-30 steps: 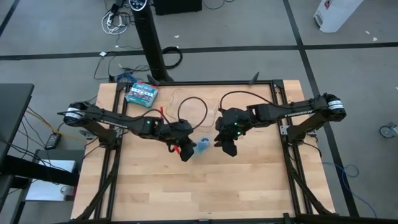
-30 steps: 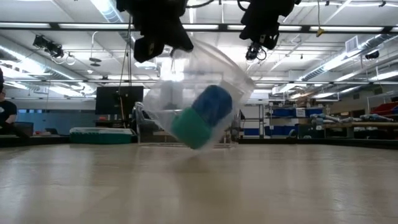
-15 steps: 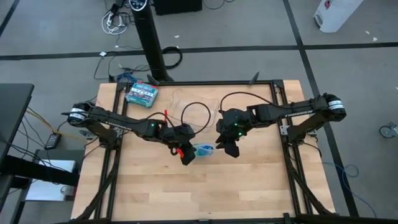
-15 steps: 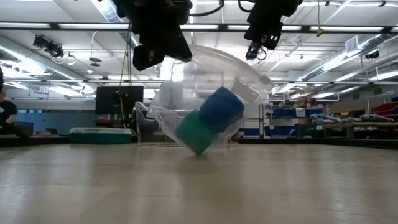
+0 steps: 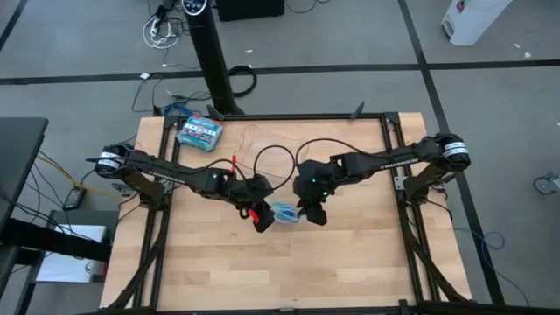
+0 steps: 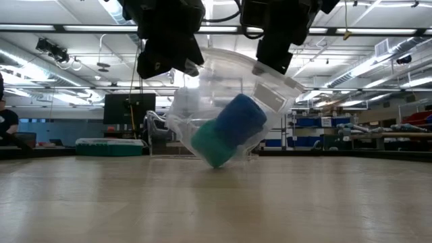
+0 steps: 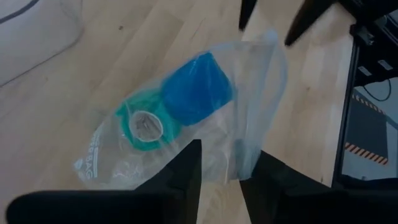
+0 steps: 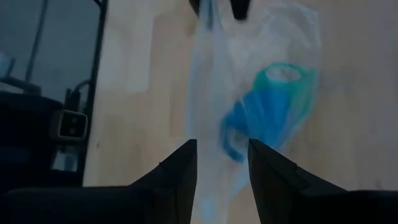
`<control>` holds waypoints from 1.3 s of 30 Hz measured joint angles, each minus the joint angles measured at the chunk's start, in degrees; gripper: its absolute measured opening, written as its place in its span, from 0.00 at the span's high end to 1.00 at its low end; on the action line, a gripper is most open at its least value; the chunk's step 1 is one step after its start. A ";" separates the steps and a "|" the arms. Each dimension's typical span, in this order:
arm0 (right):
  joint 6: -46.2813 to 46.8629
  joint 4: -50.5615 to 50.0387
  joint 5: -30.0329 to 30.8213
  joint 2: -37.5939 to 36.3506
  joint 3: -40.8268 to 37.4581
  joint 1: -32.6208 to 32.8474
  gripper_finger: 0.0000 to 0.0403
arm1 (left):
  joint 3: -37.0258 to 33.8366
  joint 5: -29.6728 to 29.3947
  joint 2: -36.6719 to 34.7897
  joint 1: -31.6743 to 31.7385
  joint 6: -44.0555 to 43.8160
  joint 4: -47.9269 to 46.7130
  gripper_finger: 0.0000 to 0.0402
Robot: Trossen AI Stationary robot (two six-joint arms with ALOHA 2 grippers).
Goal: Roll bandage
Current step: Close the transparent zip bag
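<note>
Mid-table, I hover both grippers over a clear bag [image 6: 226, 108] holding the bandage [image 7: 196, 90], rolled, beside a teal roll [image 7: 144, 121]. Left gripper [image 7: 217, 171] gapes around the bag's edge, unpinched; right gripper [image 8: 222, 163] gapes around the plastic too. Unbagging phase, I judge; next needs a firm pinch on the plastic.

In the low view both arms are cut off by the upper edge, but both grippers' jaws can be made out there. The bandage [image 6: 238, 118] is partly covered by the teal roll [image 6: 212, 141] inside the clear bag [image 6: 270, 98]. The printing on the box [image 5: 199, 130] is too small to be read.
</note>
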 joint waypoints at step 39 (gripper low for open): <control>4.04 1.04 10.46 5.74 0.28 0.55 0.72 | 0.00 -16.90 0.37 0.00 -5.52 0.59 0.68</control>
